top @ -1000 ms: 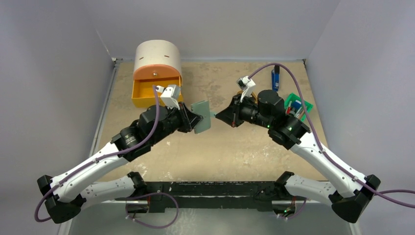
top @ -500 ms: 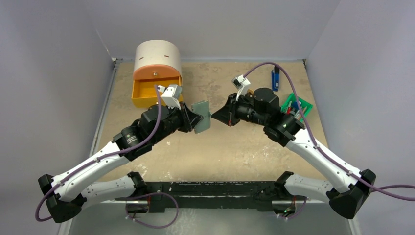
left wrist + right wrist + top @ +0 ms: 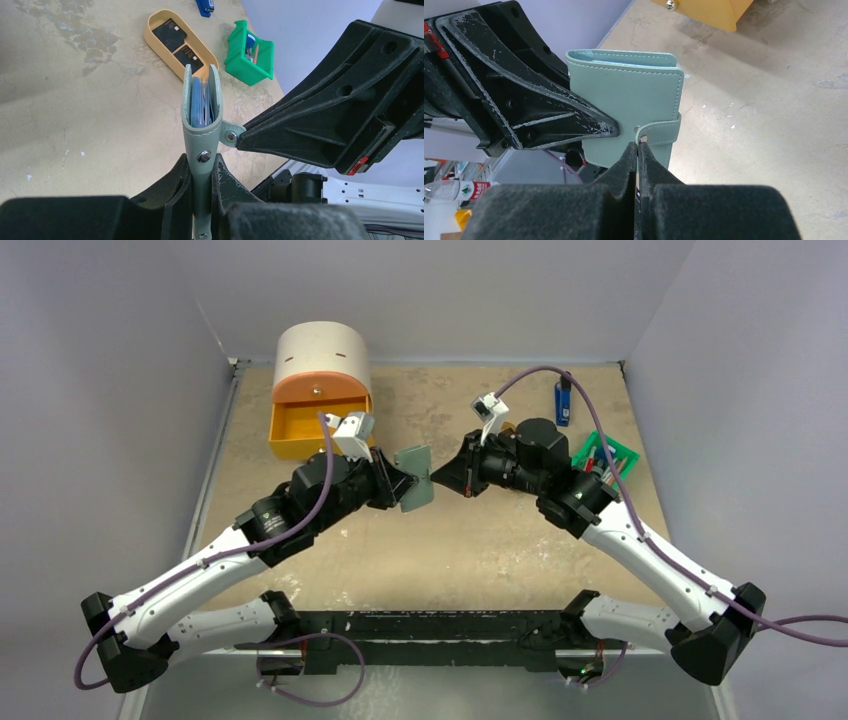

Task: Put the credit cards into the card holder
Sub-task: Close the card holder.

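Observation:
The card holder, a grey-green folded wallet with pale blue pockets inside, stands on edge in the air. My left gripper is shut on its spine. It also shows from above and in the right wrist view. My right gripper is shut on the end of its snap tab, the tips meeting just right of the wallet. Two black credit cards lie in a tan oval tray. From above, the right arm hides both the tray and the cards.
An orange drawer unit with its drawer pulled out stands at the back left. A blue-and-black stick lies at the back right. A green bin holding small items sits beside the right arm.
My right gripper has moved a little left, closer to the wallet, so the tab is less stretched out. The left arm and the wallet have barely shifted.

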Controlling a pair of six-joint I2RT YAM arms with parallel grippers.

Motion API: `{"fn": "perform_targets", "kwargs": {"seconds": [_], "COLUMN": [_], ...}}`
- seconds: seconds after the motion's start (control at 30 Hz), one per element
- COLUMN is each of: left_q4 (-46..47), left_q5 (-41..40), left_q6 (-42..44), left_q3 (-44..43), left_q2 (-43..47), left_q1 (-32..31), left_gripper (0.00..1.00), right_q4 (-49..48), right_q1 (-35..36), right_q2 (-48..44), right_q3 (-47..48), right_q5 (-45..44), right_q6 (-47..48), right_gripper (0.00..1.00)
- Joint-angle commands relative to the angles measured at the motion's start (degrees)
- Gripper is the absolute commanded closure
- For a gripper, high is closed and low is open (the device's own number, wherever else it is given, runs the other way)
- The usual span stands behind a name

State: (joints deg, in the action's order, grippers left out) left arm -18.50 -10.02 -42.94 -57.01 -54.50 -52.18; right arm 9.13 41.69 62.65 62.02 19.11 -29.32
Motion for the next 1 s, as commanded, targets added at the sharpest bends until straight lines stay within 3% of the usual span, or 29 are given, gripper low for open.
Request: {"fn": "perform_targets", "kwargs": {"seconds": [0.0, 0.97], "left_q4": [3.9, 4.0], "left_q5": [0.9, 2.7], "left_q6": [-1.3, -0.6], "left_q3": [-2.6, -2.6], "left_q2": [0.3, -0.2], "left_q1": [0.1, 0.1], "left_gripper": [1.00, 1.00], "right_q4": [-3.3, -2.7], "right_q1": [0.6, 1.6], "right_q2": [0.2, 2.5], "right_q3": [0.4, 2.2], "right_q5": [2.2, 1.3], "right_q6": [0.6, 1.8], "right_gripper": [1.00, 1.00]}}
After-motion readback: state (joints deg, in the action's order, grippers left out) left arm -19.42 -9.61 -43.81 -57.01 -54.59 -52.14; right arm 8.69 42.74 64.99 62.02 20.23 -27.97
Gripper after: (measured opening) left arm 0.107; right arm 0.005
